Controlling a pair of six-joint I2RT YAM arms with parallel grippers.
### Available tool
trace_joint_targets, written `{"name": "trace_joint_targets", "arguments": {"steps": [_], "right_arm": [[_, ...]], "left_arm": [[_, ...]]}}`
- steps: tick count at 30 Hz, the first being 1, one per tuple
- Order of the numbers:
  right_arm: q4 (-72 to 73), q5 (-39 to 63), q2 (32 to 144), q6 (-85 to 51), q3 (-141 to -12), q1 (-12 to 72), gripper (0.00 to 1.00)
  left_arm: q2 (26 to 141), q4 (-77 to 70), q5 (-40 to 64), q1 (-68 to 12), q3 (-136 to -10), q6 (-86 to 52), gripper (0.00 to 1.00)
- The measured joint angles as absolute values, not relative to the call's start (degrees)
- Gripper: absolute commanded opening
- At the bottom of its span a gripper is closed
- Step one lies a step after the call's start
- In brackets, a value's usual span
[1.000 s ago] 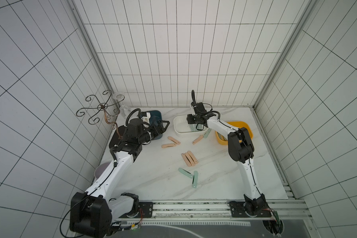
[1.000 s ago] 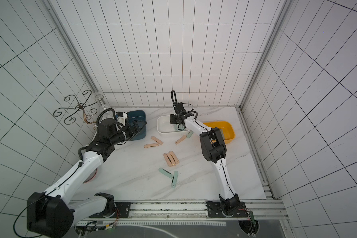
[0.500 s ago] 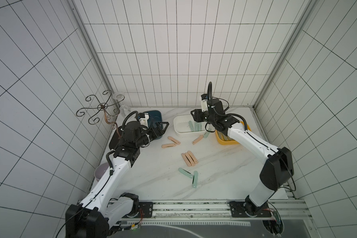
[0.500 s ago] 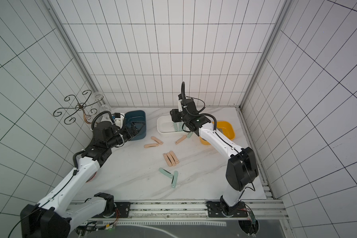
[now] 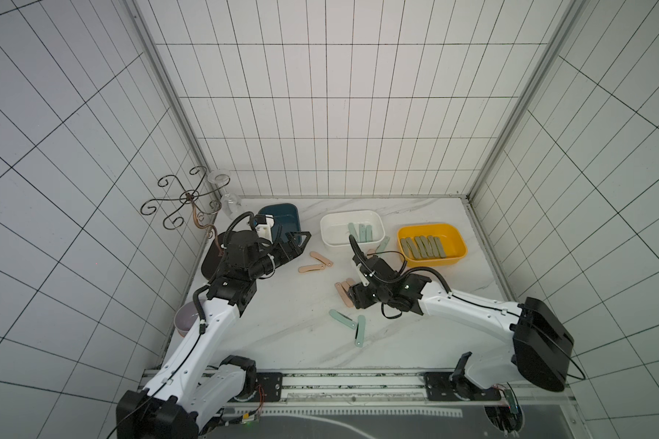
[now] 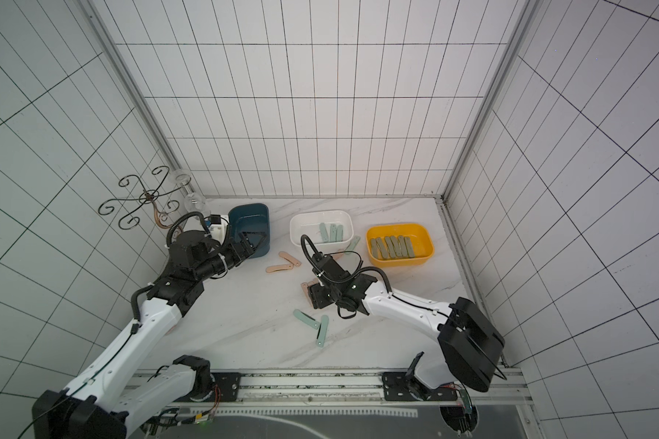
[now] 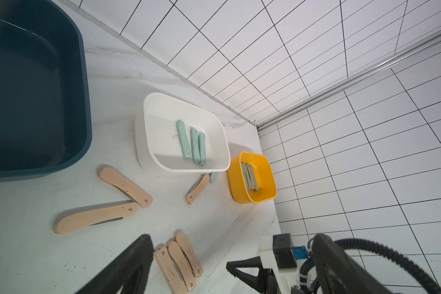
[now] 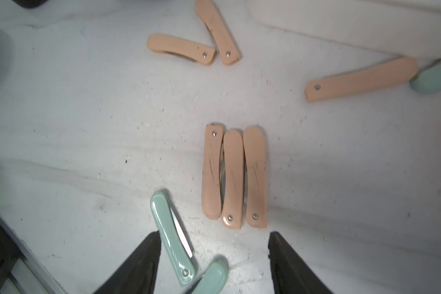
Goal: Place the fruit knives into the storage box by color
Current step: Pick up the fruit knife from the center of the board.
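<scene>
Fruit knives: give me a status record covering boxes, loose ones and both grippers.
white box: three mint-green knives inside
yellow box: olive-grey knives, side by side
dark blue box: no knives visible
peach-pink knives: six, all loose on tabletop
loose mint-green knives: three on tabletop
right gripper: open, empty, near loose knives
left gripper: open, empty, by dark blue box

The right gripper (image 5: pixel 352 302) has been withdrawn from over the white box (image 5: pixel 333 246), where it was held a second ago, and brought above the middle of the table (image 5: pixel 282 323). Three peach-pink knives (image 8: pixel 234 175) lying side by side are now found just ahead of its fingertips, and a mint-green knife (image 8: pixel 172 229) just beside one finger (image 8: pixel 143 264). Its jaws have been spread wider, with nothing between them. The right arm's elbow (image 5: pixel 541 342) has been swung outward, away from the boxes.
</scene>
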State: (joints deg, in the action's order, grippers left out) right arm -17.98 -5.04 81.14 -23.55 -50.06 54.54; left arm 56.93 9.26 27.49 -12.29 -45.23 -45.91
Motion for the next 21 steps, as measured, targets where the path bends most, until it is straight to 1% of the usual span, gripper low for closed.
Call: {"name": "trace_joint_targets", "arguments": {"steps": [6,12,16,21], "right_arm": [[-21.1,-6.5,79.0,-27.2,-45.4,61.3,0.76],[-22.1,-6.9,79.4,-30.8,-43.3,67.0,0.77],[-22.0,-7.1,81.5,-32.3,-43.1,69.2,0.77],[-21.8,-8.2,84.0,-33.2,-42.9,69.7,0.77]], "left_arm": [[56.9,9.1,27.8,-12.3,-44.9,-46.2,0.97],[57.0,8.8,28.0,-12.3,-44.9,-46.5,0.97],[57.1,8.8,28.1,-12.3,-44.9,-46.6,0.97],[57.2,8.7,28.1,-12.3,-44.9,-46.8,0.97]]}}
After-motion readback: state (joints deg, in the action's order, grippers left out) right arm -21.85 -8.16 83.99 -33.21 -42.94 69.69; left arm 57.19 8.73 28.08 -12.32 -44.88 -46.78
